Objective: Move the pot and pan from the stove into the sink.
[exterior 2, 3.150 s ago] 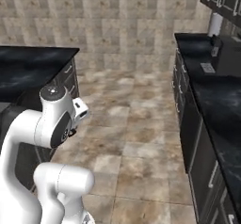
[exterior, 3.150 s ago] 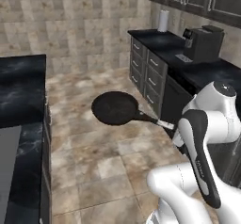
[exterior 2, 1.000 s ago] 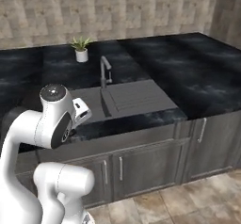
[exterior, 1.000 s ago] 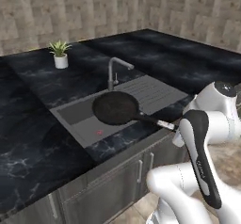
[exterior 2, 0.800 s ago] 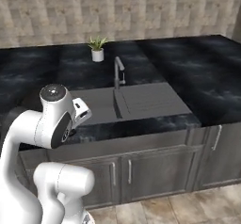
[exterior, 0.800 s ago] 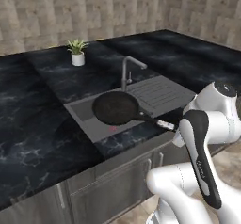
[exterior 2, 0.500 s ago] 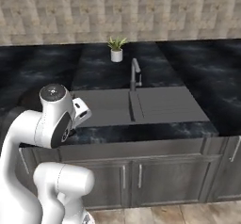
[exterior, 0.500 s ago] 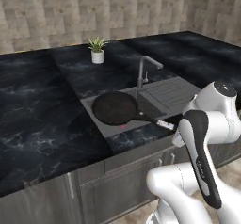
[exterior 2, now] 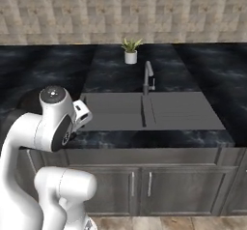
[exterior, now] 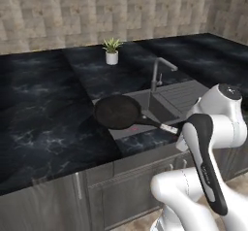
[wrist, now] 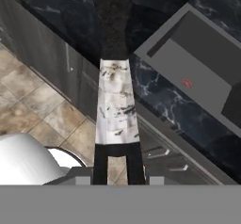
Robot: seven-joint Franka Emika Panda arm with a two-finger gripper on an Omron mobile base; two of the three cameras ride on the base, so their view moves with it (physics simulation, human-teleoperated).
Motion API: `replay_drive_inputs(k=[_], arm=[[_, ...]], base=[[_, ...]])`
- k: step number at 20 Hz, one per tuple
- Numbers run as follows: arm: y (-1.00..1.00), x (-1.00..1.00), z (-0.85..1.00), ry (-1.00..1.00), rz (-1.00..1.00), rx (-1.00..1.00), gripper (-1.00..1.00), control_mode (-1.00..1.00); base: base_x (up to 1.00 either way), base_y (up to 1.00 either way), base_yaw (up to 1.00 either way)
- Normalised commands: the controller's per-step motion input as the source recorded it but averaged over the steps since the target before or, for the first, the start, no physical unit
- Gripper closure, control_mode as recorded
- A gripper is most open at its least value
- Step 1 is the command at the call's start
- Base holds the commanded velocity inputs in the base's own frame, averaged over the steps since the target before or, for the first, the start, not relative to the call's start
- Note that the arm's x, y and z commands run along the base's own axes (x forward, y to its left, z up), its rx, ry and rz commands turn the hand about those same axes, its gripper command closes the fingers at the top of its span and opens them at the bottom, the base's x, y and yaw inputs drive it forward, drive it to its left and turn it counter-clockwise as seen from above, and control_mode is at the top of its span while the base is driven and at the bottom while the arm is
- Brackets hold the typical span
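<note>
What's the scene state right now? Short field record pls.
held item: frying pan, gripped by its handle's black end
claw: claw shut on the handle end
pan position: hanging in the air over the counter edge at the sink's left side, roughly level
sink: grey basin with arched faucet, in black marbled counter
other: small potted plant on the counter behind the sink
below: grey cabinet doors
</note>
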Motion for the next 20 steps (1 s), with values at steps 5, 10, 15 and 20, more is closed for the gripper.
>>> replay_drive_inputs(k=[5, 10, 15, 20], arm=[[0.0, 0.0, 0.0, 0.0, 0.0, 0.0, 1.0, 1.0], [0.0, 0.0, 0.0, 0.0, 0.0, 0.0, 1.0, 1.0], [0.0, 0.0, 0.0, 0.0, 0.0, 0.0, 1.0, 1.0], [0.0, 0.0, 0.0, 0.0, 0.0, 0.0, 1.0, 1.0]], base=[[0.26, -0.59, 0.0], [0.22, -0.63, 0.0], [0.21, -0.5, 0.0], [0.03, -0.31, 0.0]])
